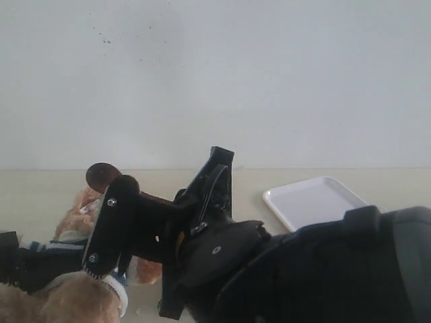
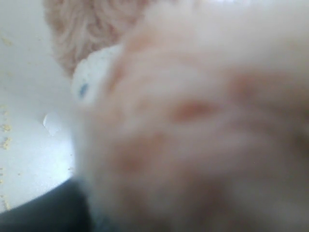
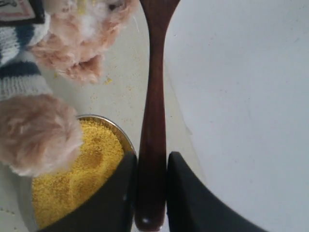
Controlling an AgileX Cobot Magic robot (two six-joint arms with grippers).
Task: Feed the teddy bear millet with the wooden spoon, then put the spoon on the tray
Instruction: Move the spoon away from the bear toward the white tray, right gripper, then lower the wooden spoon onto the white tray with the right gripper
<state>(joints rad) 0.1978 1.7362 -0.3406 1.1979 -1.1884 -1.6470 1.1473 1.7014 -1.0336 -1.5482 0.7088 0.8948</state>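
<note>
Up by the face of the bear [image 1: 74, 208], the spoon [image 3: 152, 121] is held bowl-first, its handle pinched between the fingers of the right hand [image 3: 152, 162]. This looks like the feeding step, though whether the spoon carries grain cannot be told. The millet [image 3: 82, 174] sits just beside the bear's paw, with stray grains on the worktop [image 3: 120, 82]. The tray [image 1: 313, 202] lies well apart from the bear. Blurred fur fills the left wrist view, so the state of the left hand cannot be told. The next move probably calls for swinging the spoon away from the bear and laying it flat on the tray.
</note>
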